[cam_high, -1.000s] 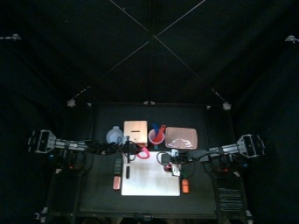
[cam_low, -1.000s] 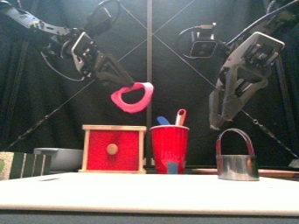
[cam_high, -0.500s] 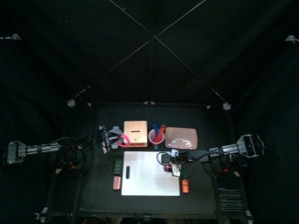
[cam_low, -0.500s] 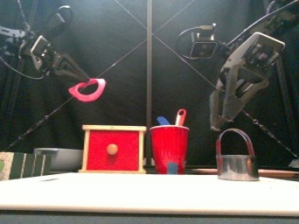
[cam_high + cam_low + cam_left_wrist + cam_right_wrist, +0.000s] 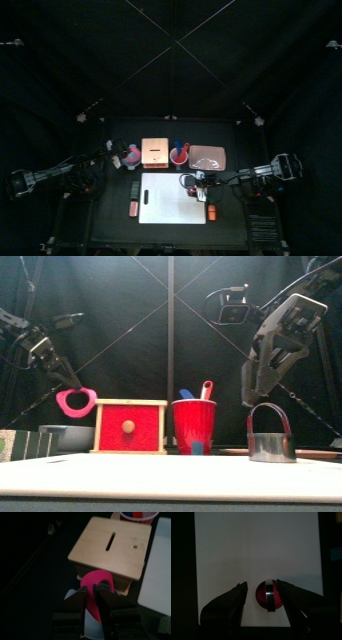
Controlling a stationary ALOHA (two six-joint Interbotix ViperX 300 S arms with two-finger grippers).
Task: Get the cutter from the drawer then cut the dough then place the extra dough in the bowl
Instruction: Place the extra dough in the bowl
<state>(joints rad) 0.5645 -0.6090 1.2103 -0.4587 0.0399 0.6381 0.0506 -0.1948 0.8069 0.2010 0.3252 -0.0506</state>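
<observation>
The dough ring (image 5: 75, 402), pinched in the jaws of the left gripper (image 5: 63, 382) just above the bowl (image 5: 64, 438) at the left, seems due to be lowered and released, while the jaws of the right gripper (image 5: 265, 586) are spread.

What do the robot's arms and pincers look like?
The left arm and right arm are black, jointed and slender, with pale grey casings near the wrists. The left pincer and right pincer each have two dark jaws, broad at the base and tapering to the tips.
</observation>
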